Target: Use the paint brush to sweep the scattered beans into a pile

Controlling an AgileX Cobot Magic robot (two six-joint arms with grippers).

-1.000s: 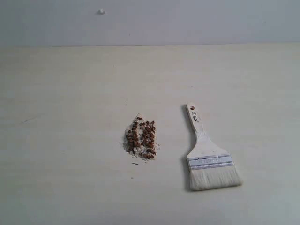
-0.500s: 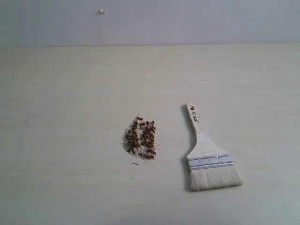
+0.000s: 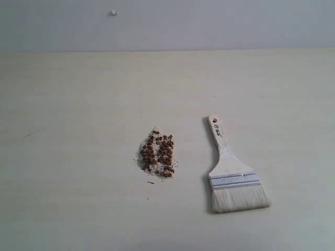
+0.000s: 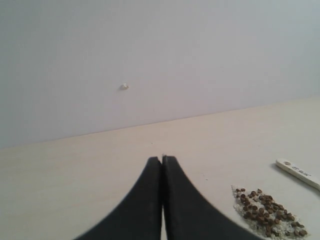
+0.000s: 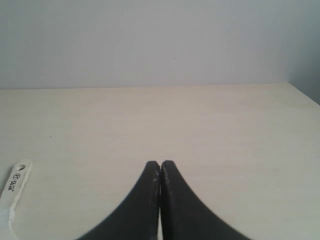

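The reddish-brown beans sit gathered in a compact pile [image 3: 157, 153] on whitish crumbs near the table's middle; the pile [image 4: 268, 213] also shows in the left wrist view. To its right lies the paint brush [image 3: 230, 172], flat on the table, handle pointing away, cream bristles toward the front edge. Its handle end with the hole [image 5: 14, 186] shows in the right wrist view, and part of its handle [image 4: 298, 173] in the left wrist view. My left gripper [image 4: 162, 159] is shut and holds nothing. My right gripper [image 5: 160, 163] is shut and holds nothing too. Neither arm appears in the exterior view.
The pale wooden table [image 3: 78, 104] runs back to a grey wall [image 3: 209, 21] that carries a small white bump [image 3: 113, 12]. A thin dark sliver [image 3: 151, 182] lies just in front of the pile.
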